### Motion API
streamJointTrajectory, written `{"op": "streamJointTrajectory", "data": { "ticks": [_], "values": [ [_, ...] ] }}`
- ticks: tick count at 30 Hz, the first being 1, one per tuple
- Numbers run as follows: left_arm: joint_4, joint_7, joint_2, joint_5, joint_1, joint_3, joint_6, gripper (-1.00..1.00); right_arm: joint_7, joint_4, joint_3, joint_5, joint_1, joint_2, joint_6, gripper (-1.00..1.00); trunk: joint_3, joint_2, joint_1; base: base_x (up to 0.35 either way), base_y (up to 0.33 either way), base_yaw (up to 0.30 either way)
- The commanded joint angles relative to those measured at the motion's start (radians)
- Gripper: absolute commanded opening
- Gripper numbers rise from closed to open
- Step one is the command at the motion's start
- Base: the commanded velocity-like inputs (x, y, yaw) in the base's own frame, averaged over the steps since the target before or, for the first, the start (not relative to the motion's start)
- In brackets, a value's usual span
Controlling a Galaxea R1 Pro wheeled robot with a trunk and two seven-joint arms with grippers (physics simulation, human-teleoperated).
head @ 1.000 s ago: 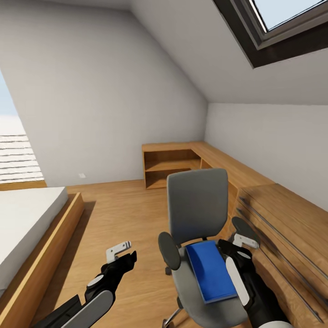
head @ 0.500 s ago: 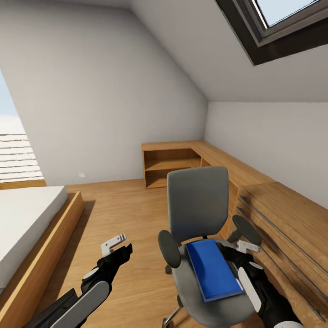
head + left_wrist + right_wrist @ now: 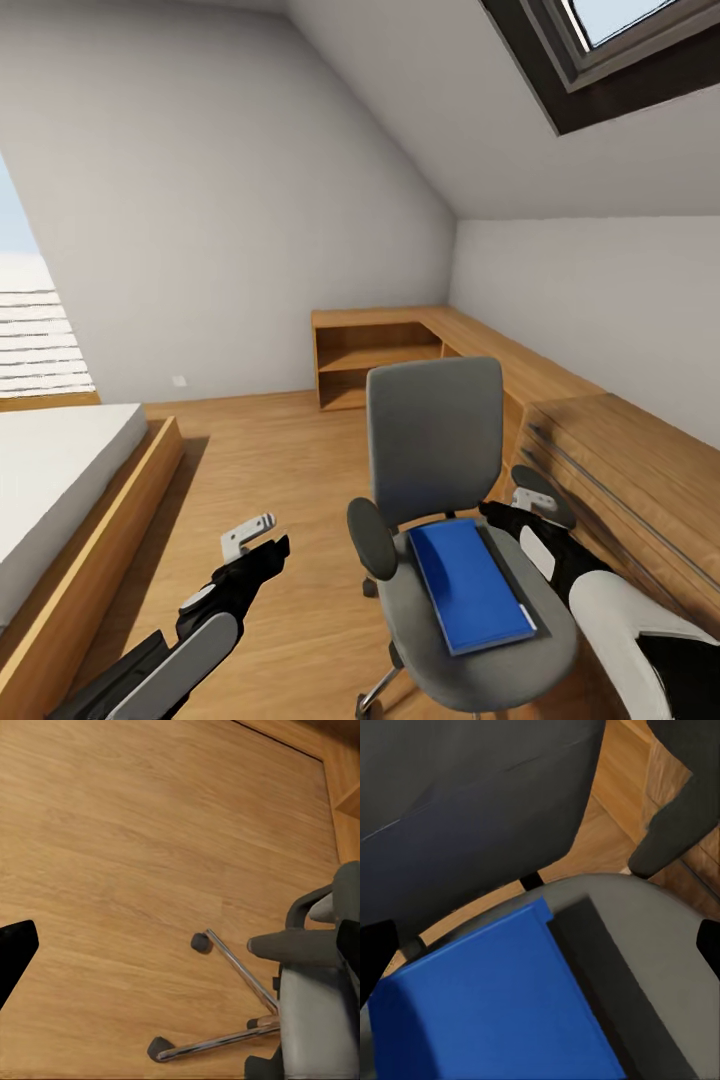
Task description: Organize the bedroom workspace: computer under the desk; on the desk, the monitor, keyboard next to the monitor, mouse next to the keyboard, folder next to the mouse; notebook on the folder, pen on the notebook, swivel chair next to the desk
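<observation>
The bedroom (image 3: 200,200) shows an oak floor, a bed and oak shelving, and the swivel chair (image 3: 435,450) stands beside an oak drawer unit (image 3: 620,480). The blue folder (image 3: 465,585) lies flat on the chair's seat, its shadow beside it, so moving it to the desk is not yet done. The right gripper (image 3: 522,508) hovers just beside the folder, its state unclear, while the left gripper (image 3: 250,540) hangs over the floor, fingers apart and empty.
</observation>
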Motion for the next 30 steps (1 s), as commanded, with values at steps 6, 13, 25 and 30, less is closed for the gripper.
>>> {"op": "streamJointTrajectory", "data": {
  "ticks": [6,13,25,30],
  "values": [
    [-0.006,-0.01,0.001,0.106,-0.001,0.032,0.118,1.0,0.074,0.014,-0.006,-0.012,-0.008,0.001,0.012,1.0,-0.02,-0.043,0.023,0.0,0.0,0.0],
    [-0.042,-0.139,0.024,0.155,-0.001,0.084,0.212,1.0,0.084,0.014,-0.052,-0.03,-0.009,-0.001,0.02,1.0,-0.042,-0.092,0.05,0.0,0.0,0.0],
    [-0.088,-0.268,0.109,0.247,-0.001,0.086,0.245,1.0,0.085,0.013,-0.064,-0.185,-0.008,-0.004,0.073,1.0,-0.079,-0.176,0.096,0.0,0.0,0.0],
    [-0.087,-0.268,0.109,0.248,-0.001,0.084,0.244,1.0,0.085,0.013,-0.064,-0.199,-0.008,-0.005,0.085,1.0,-0.095,-0.211,0.115,0.0,0.0,0.0]
  ]
}}
